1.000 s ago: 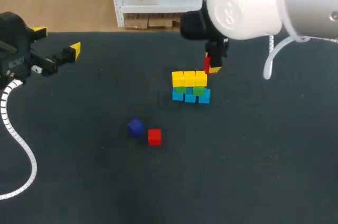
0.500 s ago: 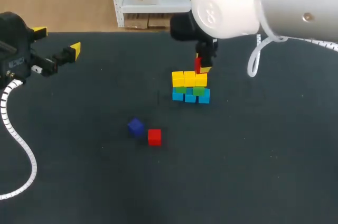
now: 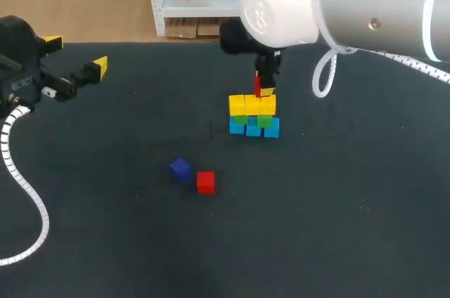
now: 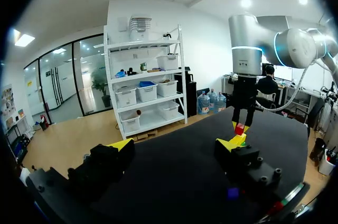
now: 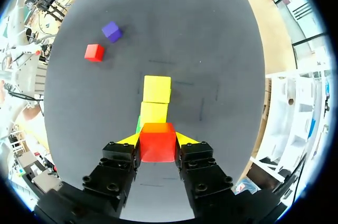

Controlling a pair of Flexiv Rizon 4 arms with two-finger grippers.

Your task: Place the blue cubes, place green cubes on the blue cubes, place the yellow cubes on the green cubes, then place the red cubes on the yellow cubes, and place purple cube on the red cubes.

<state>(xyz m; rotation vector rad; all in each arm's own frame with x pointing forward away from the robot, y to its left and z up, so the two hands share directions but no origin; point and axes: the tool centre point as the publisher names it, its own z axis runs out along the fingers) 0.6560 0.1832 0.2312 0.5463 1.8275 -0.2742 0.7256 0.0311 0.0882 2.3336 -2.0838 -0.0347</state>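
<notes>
Red cube (image 5: 157,142) – in R pincer (image 5: 157,138), over stack (image 5: 157,90)

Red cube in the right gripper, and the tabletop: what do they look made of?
Red cube: rigid, matte, probably painted wood or plastic; flat faces, crisp edges, no glare. Tabletop: dark, matte, perhaps cloth or a mat; it shows no reflections.
</notes>
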